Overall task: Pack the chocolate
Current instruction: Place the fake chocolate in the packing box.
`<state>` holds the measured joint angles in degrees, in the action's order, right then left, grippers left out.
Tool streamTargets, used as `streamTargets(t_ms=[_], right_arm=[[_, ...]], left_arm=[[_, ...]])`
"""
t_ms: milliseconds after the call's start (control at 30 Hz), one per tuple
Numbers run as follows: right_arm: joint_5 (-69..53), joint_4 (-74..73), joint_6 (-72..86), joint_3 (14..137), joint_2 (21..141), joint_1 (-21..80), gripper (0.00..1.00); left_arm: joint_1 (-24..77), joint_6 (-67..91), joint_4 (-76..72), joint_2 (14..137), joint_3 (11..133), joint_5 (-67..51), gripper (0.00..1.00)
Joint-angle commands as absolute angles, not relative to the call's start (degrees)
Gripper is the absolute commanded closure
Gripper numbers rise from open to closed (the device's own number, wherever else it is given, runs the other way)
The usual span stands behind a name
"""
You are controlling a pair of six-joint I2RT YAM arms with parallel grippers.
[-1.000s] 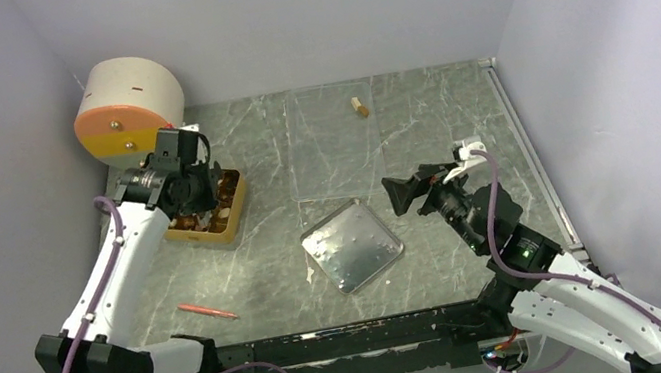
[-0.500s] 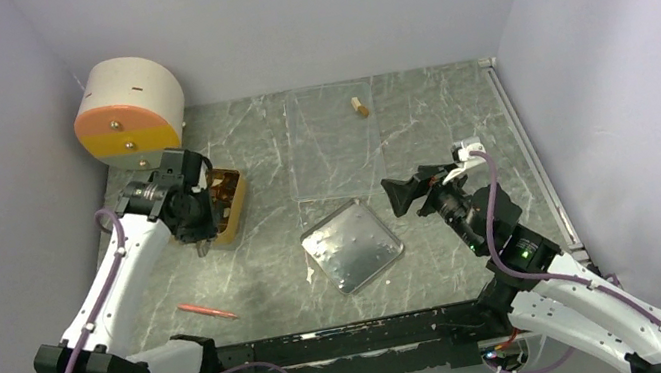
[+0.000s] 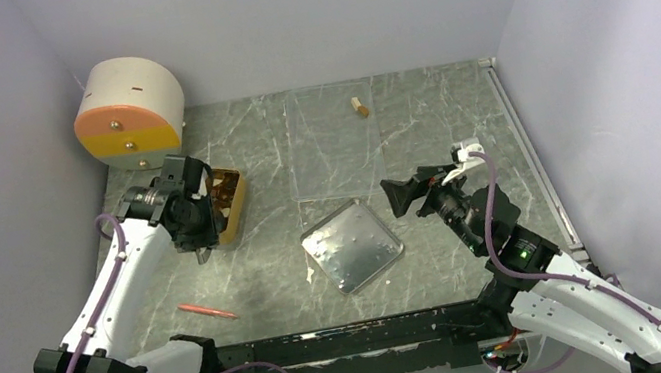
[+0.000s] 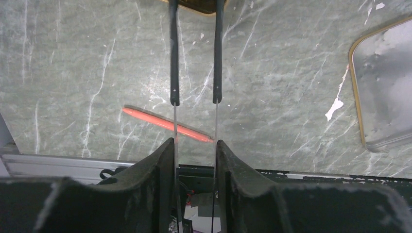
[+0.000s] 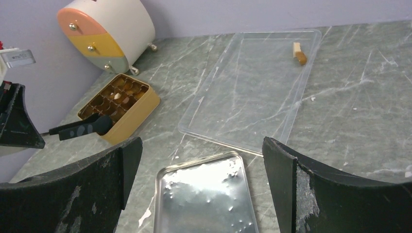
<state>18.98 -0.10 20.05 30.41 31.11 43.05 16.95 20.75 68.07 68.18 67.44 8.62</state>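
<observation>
My left gripper is partly open around metal tweezers with black tips, held at the near-left side of the golden-tan compartment box. In the right wrist view the tweezer tips lie against the box's near-left corner with a dark round chocolate between them. Several chocolate pieces sit in the box's compartments. One tan piece lies on the clear tray, also in the right wrist view. My right gripper is open and empty above the metal tray.
A red-orange pen lies on the table near the front left, under the tweezers in the left wrist view. The metal tray sits mid-table. A round drawer cabinet stands at the back left corner. Walls close three sides.
My left gripper has moved from over the box toward the near side, to the box's left edge, turning with the tweezers. The right arm has not moved.
</observation>
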Motion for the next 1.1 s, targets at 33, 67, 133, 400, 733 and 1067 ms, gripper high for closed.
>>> streamTargets(t_ms=[33,67,133,400,733,1067], right_arm=[[18.64,2.9,20.58,30.32,30.75,42.98,0.0],[18.56,2.91,20.64,30.4,30.87,43.04,0.0],[18.56,2.91,20.68,30.47,31.09,43.02,0.0],[18.38,3.53,20.87,30.1,31.18,42.98,0.0],[18.09,4.39,21.05,29.95,31.27,42.99,0.0],[18.02,3.98,20.41,30.98,31.44,42.98,0.0]], left_arm=[[16.78,21.54,67.81,67.58,68.43,8.36,0.61],[16.79,21.53,67.81,67.54,68.62,8.55,0.61],[16.79,21.53,67.78,67.29,69.13,9.11,0.6],[16.79,21.36,67.08,66.49,72.65,9.89,0.63],[16.79,20.66,58.1,67.49,75.53,5.86,0.64],[17.0,20.5,37.76,76.23,75.96,0.61,0.67]])
